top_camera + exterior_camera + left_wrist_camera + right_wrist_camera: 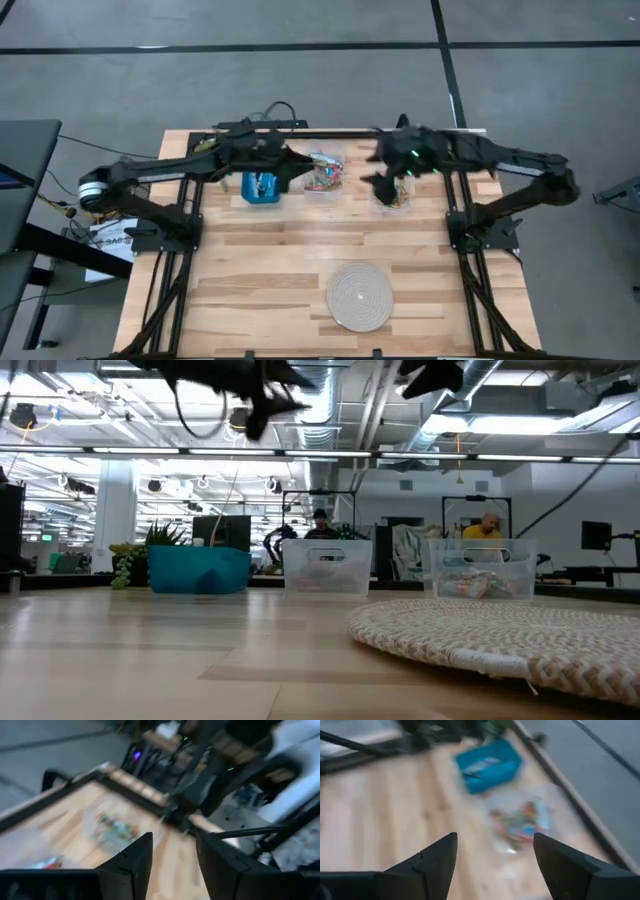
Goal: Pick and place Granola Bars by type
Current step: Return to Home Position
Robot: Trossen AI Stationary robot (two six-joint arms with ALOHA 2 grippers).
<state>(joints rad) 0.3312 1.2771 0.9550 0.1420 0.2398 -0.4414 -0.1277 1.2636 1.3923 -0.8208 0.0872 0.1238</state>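
Note:
Granola bars lie in three small bins at the table's far side. These are a blue bin (pixel 262 187) (pixel 490 765), a clear middle bin (pixel 322 172) (pixel 520 820) with mixed-colour bars, and a clear right bin (pixel 398 195) (pixel 478 572) also holding bars. My left gripper (pixel 298 162) (pixel 172 855) is open and empty, raised between the blue bin and the middle bin. My right gripper (pixel 382 183) (pixel 495 855) is open and empty, raised by the right bin's left side. In the left wrist view a clear bin of bars (pixel 117 827) shows beyond the fingers.
A round white woven disc (pixel 360 296) (pixel 500 635) lies flat on the wooden table (pixel 250 270) near its front edge, right of centre. The arms' frames stand along the left and right sides. People sit in the room beyond the far edge.

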